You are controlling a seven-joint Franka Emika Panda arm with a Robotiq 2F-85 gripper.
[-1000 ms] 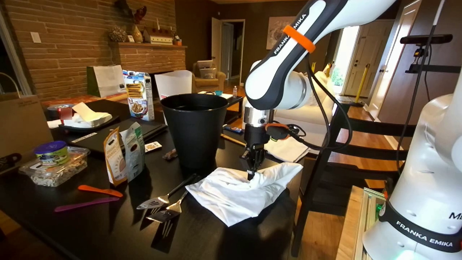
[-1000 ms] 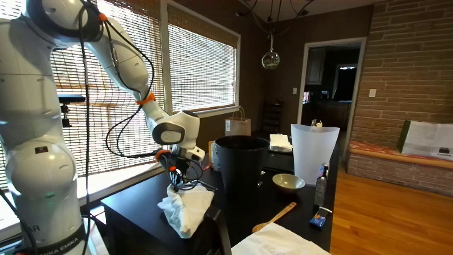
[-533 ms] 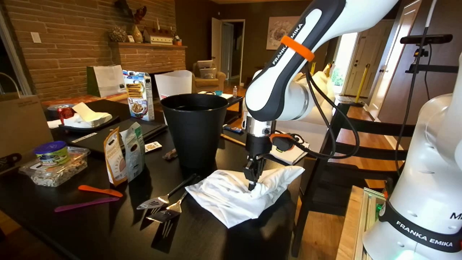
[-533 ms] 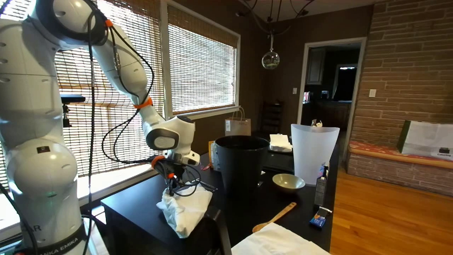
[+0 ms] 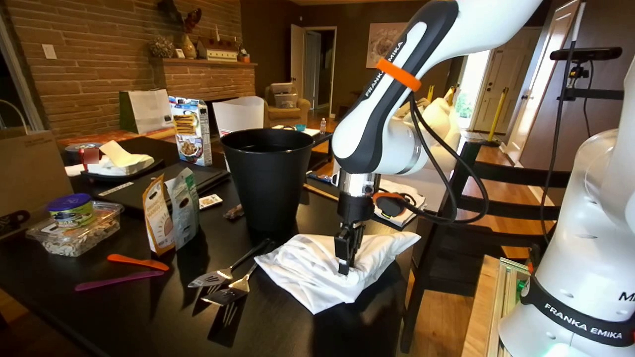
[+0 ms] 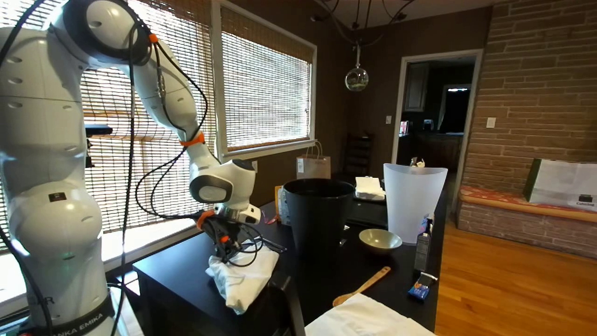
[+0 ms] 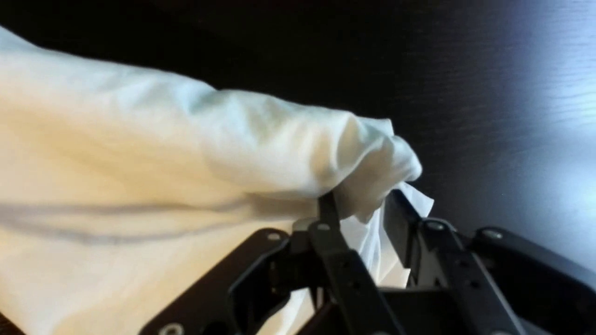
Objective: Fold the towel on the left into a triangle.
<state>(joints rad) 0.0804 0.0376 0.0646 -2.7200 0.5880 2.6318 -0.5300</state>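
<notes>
- White towel (image 5: 312,272) rumpled, one side rolled over, on the black table (image 5: 163,317); it lies by the edge beside the ladder-back chair (image 5: 516,173), toward the corner closest to the robot base (image 5: 580,280), one of its tips reaching the chair-side edge
- Robotiq gripper (image 7: 361,200) pointing down at the towel, fingers partway apart with a bunched fold between the tips; cannot tell whether the fold is pinched or loose
- Black bin (image 5: 268,183) upright, in from the edges, near the towel
- Slotted spatula (image 5: 213,278) and second spatula (image 5: 233,291) just beside the towel, on its side away from the chair
- Orange knife (image 5: 138,262) and purple knife (image 5: 119,280) flat, well apart from the towel, nearer the edge that faces the window (image 6: 266,88)
- Flat-folded white cloth (image 6: 366,322) farther along the chair-side edge from that corner, wooden spoon (image 6: 363,285) just beside it
- Blue-wrapped bar (image 6: 420,290) close to the edge opposite the window, in an exterior view
</notes>
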